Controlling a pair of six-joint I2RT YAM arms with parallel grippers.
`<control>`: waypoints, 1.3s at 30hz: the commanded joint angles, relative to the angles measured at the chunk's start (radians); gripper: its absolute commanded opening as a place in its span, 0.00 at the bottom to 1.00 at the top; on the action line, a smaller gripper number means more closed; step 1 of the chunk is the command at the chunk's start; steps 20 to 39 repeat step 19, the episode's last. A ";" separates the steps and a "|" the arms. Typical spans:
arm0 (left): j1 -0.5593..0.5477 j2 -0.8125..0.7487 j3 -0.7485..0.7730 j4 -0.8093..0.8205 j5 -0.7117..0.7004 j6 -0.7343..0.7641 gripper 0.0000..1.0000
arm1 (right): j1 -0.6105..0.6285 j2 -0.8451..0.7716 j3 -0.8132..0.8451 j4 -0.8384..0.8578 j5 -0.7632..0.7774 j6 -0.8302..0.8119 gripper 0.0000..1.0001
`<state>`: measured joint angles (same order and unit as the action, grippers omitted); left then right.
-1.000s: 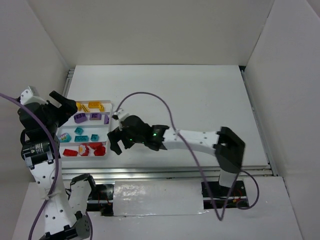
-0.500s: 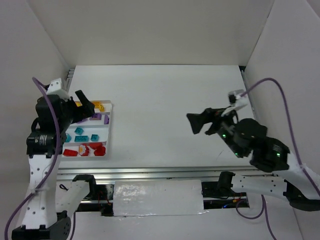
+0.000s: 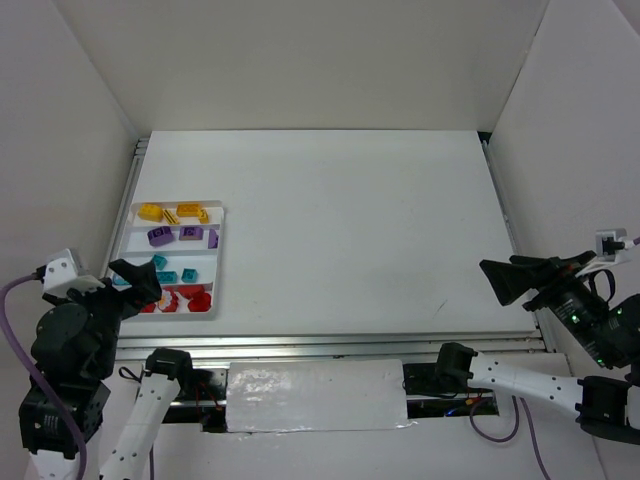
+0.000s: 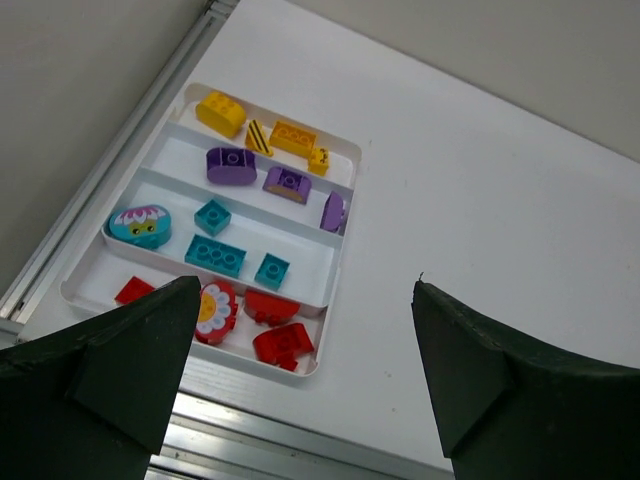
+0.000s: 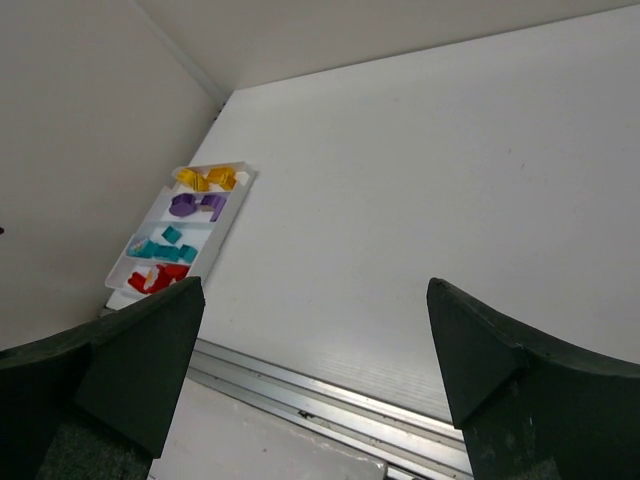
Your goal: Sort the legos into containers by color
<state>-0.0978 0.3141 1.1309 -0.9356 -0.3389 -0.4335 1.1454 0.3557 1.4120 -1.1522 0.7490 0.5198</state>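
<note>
Legos (image 4: 215, 255) sat grouped by colour in the white tray (image 4: 185, 155), yellow, purple, teal, red; left gripper (image 4: 305, 288) and right gripper (image 5: 315, 285) hung well clear, jaws spread and empty, presumably because sorting looked finished.

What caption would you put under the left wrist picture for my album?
Open left gripper framing the white tray, its legos lying in yellow, purple, teal and red rows.

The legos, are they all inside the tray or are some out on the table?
All inside. The legos sit in the tray, one color per row; no view shows a brick outside it.
</note>
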 commanded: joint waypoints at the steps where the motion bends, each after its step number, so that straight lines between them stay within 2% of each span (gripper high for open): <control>1: -0.005 -0.013 -0.030 -0.022 -0.055 -0.031 0.99 | 0.001 -0.043 0.030 -0.086 0.026 0.006 1.00; 6: -0.006 -0.015 -0.033 -0.011 -0.107 -0.048 1.00 | 0.001 -0.046 0.025 -0.080 0.027 -0.004 1.00; 18: -0.006 -0.010 -0.029 0.018 -0.109 -0.047 0.99 | 0.002 -0.057 -0.038 -0.027 0.047 -0.012 1.00; 39: -0.006 -0.012 -0.033 0.024 -0.107 -0.047 1.00 | 0.001 -0.058 -0.039 -0.024 0.053 -0.009 1.00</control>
